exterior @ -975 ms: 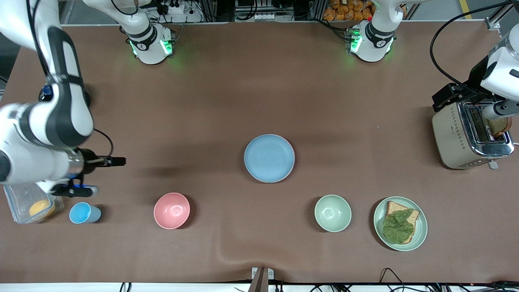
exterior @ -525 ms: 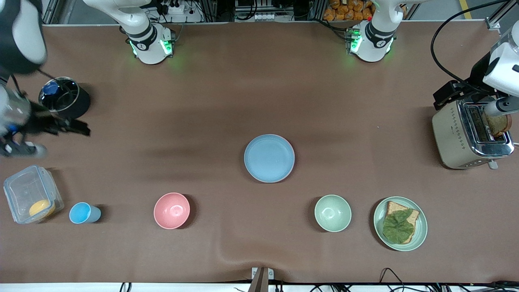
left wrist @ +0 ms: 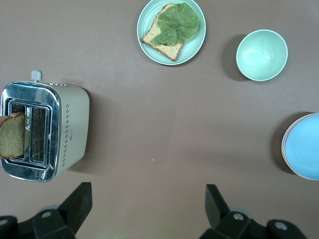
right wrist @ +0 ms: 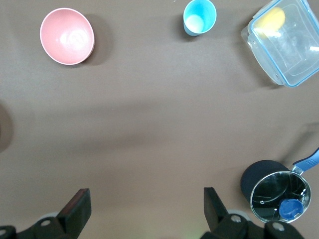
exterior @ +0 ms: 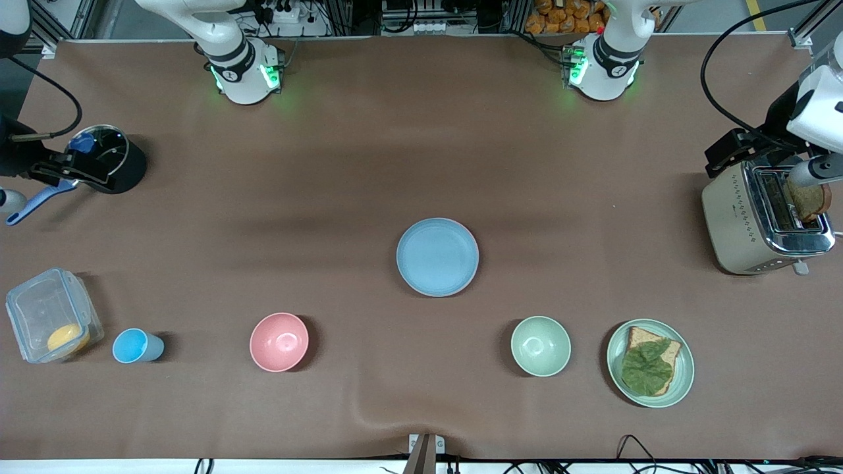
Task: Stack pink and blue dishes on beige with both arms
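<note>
The light blue plate [exterior: 437, 257] lies flat in the middle of the table, also at the edge of the left wrist view [left wrist: 305, 153]. A thin pinkish rim [left wrist: 283, 147] peeks out beneath it there. No beige plate shows on its own. My right gripper [exterior: 78, 172] hangs high over the black pot at the right arm's end. In its wrist view the right gripper [right wrist: 147, 209] is open and empty. My left gripper [exterior: 730, 155] hovers high beside the toaster. The left gripper [left wrist: 148, 205] is also open and empty over bare table.
A pink bowl [exterior: 278, 342], a blue cup [exterior: 135, 346] and a clear box [exterior: 49, 322] sit near the front camera toward the right arm's end. A lidded black pot [exterior: 108, 160] stands farther back. A green bowl [exterior: 541, 345], a toast plate [exterior: 651, 363] and a toaster [exterior: 757, 224] occupy the left arm's end.
My right arm has swung up and away from the spot by the blue cup and clear box to over the black pot. The left arm has barely moved.
</note>
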Action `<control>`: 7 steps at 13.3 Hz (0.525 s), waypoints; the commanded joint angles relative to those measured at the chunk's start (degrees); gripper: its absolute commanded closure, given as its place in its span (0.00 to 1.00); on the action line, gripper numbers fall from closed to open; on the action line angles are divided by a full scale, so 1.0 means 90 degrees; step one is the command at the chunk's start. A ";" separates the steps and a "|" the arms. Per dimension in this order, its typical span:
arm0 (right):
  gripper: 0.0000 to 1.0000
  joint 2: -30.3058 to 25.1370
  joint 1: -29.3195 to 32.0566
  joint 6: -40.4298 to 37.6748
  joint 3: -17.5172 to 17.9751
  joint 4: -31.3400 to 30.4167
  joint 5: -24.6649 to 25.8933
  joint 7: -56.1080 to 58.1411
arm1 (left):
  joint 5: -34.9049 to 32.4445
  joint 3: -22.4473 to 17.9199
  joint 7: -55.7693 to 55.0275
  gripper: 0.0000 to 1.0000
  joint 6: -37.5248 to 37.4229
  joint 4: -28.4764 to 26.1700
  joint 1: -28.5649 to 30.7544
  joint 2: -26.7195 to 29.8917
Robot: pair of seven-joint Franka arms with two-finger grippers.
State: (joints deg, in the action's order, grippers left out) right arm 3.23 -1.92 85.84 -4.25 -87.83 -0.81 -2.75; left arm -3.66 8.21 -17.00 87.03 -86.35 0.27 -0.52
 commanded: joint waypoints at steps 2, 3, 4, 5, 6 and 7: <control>0.00 -0.0027 0.0155 -0.0016 0.0160 -0.0016 0.0060 -0.0065 | 0.0114 0.0074 0.0102 0.00 -0.0129 0.0112 -0.0001 0.0009; 0.00 -0.0027 0.0107 -0.0016 0.0160 -0.0026 0.0060 -0.0104 | 0.0123 0.0074 0.0111 0.00 -0.0129 0.0112 -0.0020 -0.0010; 0.00 -0.0027 0.0097 -0.0026 0.0169 -0.0016 0.0060 -0.0114 | 0.0162 0.0074 0.0131 0.00 -0.0129 0.0112 -0.0021 -0.0030; 0.00 -0.0027 0.0096 -0.0026 0.0169 -0.0016 0.0060 -0.0114 | 0.0327 0.0055 0.0170 0.00 -0.0129 0.0112 -0.0001 -0.0040; 0.00 -0.0027 0.0106 -0.0026 0.0169 -0.0016 0.0060 -0.0105 | 0.0454 0.0026 0.0180 0.00 -0.0129 0.0102 0.0028 -0.0040; 0.00 -0.0027 0.0106 -0.0026 0.0160 -0.0026 0.0060 -0.0114 | 0.0465 0.0026 0.0180 0.00 -0.0129 0.0102 0.0028 -0.0049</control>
State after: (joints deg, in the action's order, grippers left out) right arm 3.26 -1.86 85.84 -3.67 -87.84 -0.81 -2.82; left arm -1.09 8.65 -16.94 86.93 -86.32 0.08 -0.62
